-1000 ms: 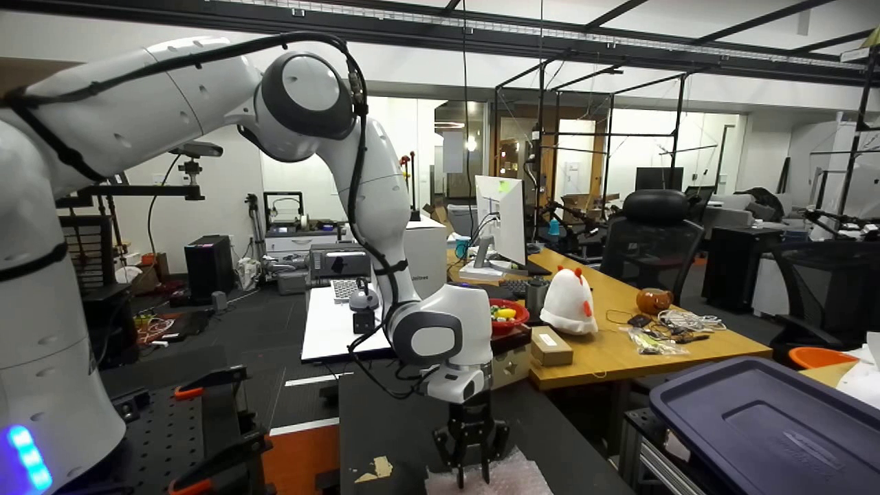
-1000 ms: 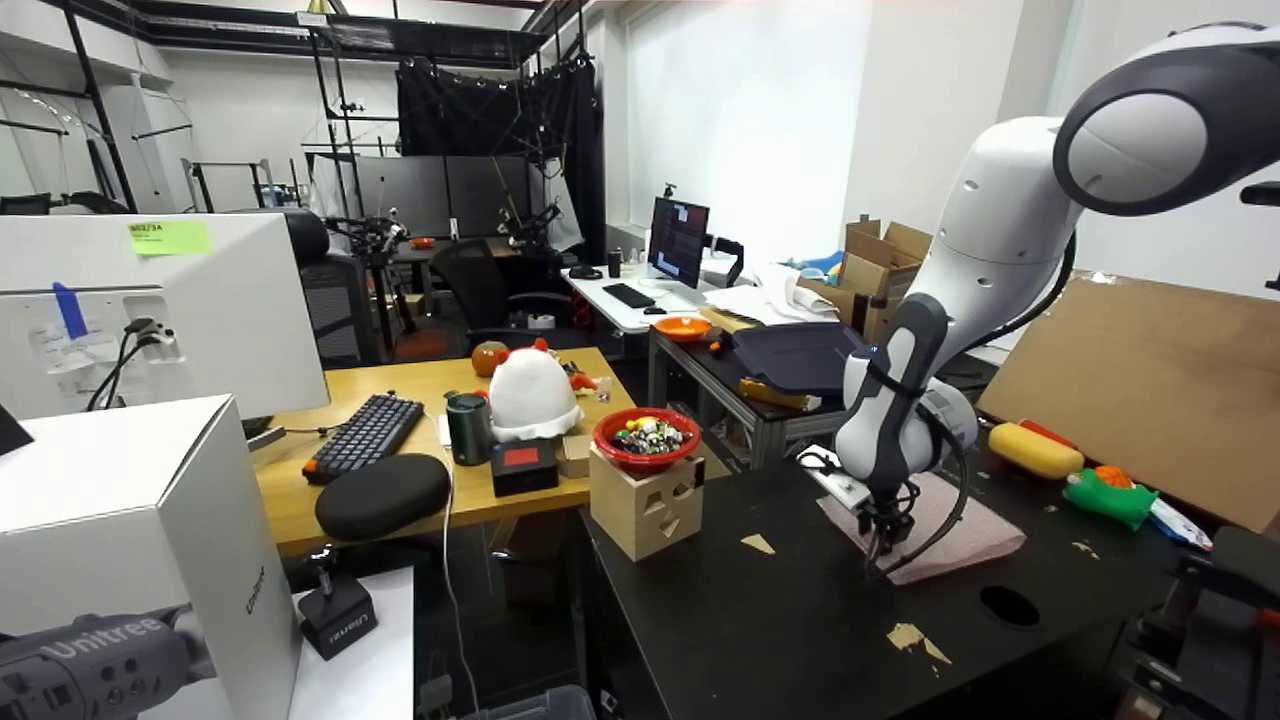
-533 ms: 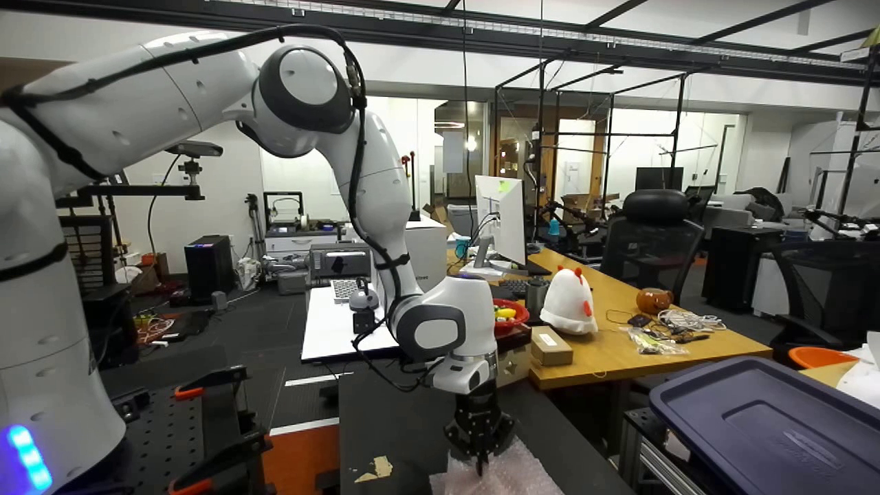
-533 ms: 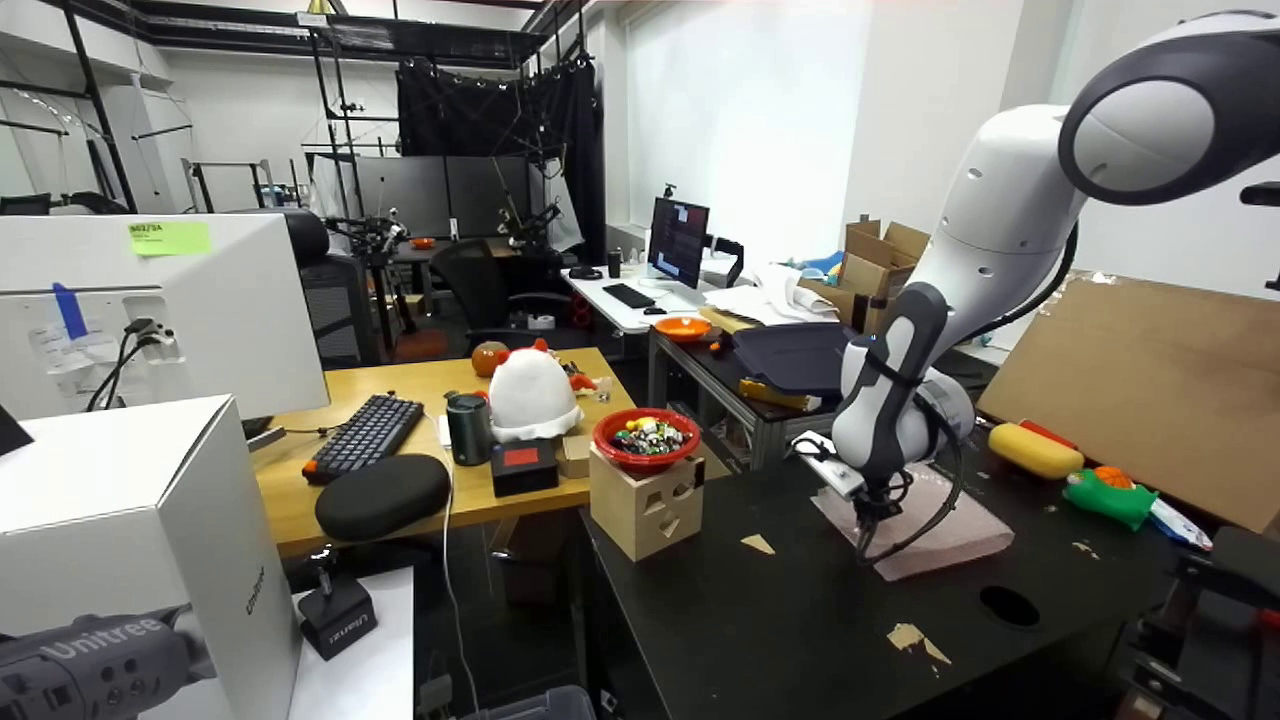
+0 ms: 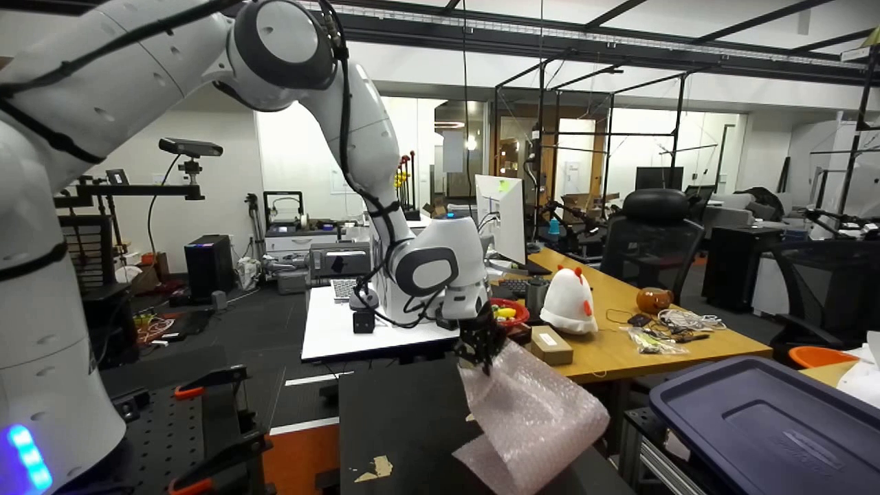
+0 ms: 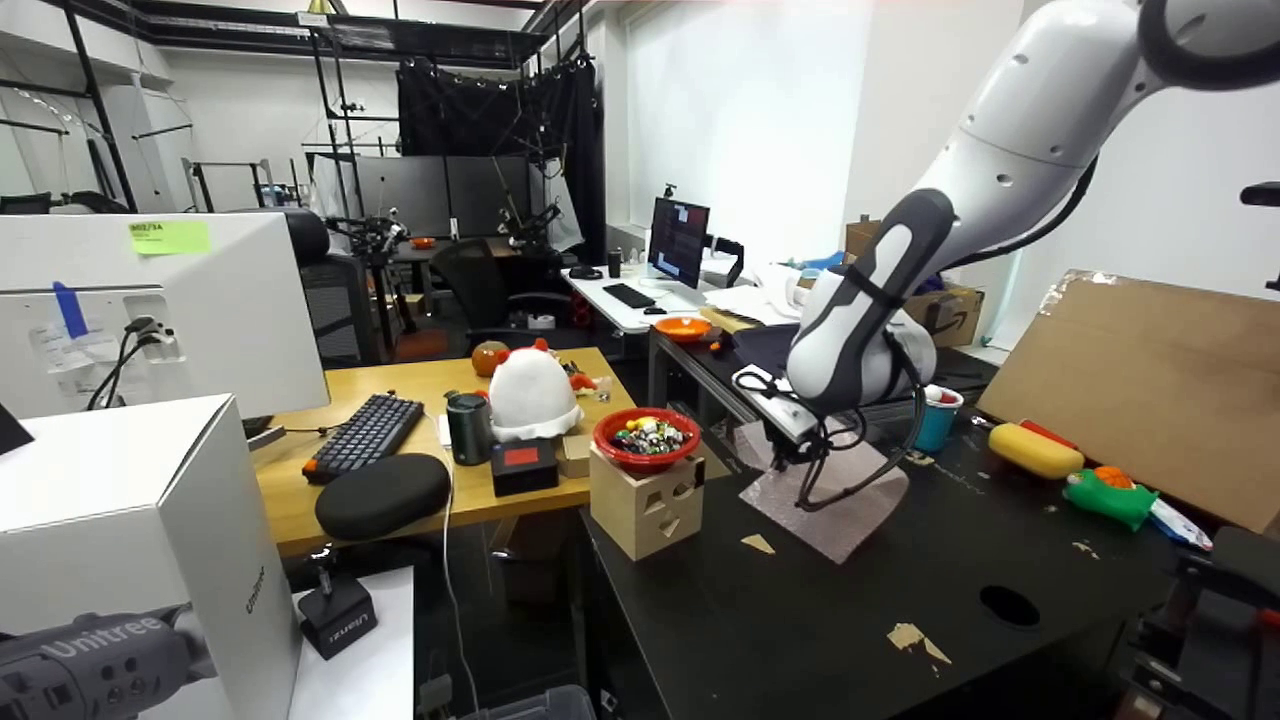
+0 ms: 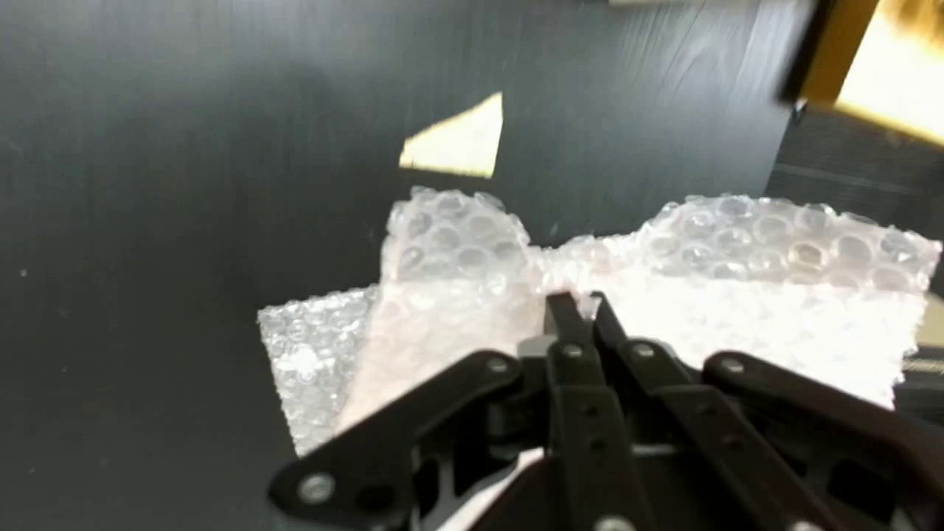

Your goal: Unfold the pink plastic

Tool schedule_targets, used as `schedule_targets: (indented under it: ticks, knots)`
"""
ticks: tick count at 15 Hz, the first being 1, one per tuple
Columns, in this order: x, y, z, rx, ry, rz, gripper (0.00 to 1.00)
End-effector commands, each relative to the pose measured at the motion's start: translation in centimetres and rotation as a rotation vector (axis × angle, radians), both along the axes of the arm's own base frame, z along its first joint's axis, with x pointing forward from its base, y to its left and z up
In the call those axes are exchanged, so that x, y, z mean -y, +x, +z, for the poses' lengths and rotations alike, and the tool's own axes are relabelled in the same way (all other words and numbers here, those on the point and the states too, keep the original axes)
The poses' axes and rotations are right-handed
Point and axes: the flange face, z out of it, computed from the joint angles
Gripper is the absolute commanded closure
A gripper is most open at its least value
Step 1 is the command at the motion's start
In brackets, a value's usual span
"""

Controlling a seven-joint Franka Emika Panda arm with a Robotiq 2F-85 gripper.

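Over the black table [image 5: 393, 416], my black two-fingered hand [image 7: 580, 301] grips one edge of the pale-pink bubbled plastic sheet [image 5: 531, 405]. Seemingly half opened, it folds back underneath; spreading it flat remains.

My gripper [image 7: 579, 301] is black; the plastic [image 5: 543, 416] is pale dusty pink, dotted with round bubbles. At eleven o'clock from my gripper in the wrist view, a cream scrap [image 7: 459, 141] shows against the black tabletop [image 7: 169, 192]; in an exterior view, at two o'clock, a white plush toy [image 5: 565, 302] with red tufts.
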Motion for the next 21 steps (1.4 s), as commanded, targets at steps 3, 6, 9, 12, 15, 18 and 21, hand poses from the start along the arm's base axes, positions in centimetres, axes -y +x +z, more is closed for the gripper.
schedule_targets:
  ticks: [3, 6, 9, 12, 15, 18, 21]
  knots:
    - [-6.6, 0.5, 6.7, 0.079, 0.185, 0.196, 0.99]
    - [-7.1, 0.3, 8.6, 0.108, 0.321, 0.199, 0.99]
    - [-5.0, -0.6, 10.1, 0.138, 0.450, 0.147, 0.99]
    - [-0.9, -2.4, 10.0, 0.173, 0.542, 0.084, 0.99]
    - [4.7, -5.3, 9.1, 0.186, 0.580, -0.007, 0.99]
    - [8.8, -8.0, 7.8, 0.200, 0.643, -0.082, 0.99]
    - [10.4, -9.4, 6.9, 0.245, 0.740, -0.106, 0.99]
